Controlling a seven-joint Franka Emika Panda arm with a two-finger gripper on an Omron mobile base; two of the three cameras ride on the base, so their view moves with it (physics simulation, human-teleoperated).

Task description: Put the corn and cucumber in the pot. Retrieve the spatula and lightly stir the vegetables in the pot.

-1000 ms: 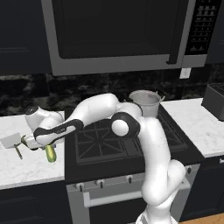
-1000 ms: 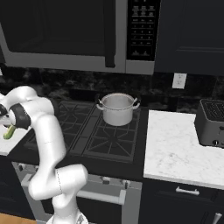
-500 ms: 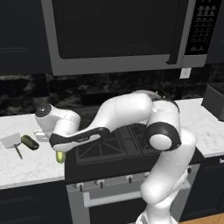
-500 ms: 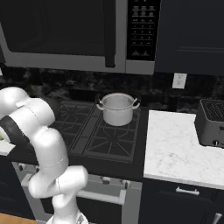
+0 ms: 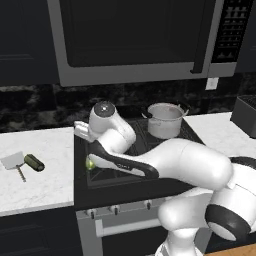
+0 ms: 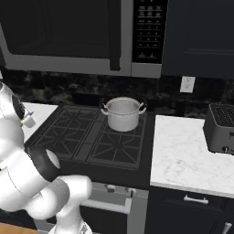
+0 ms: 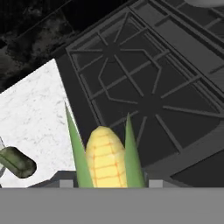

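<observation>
Hand view: my jaws hold corn (image 7: 106, 157) (cucumber (image 7: 17, 162) waits on counter); next, carry to pot (image 5: 164, 120).

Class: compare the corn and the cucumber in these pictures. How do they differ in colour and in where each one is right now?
The corn is bright yellow with green leaves; the cucumber is dark olive green. The corn is held in the hand above the stove edge; the cucumber lies on the white counter beside the spatula. Neither is in the pot yet.
</observation>
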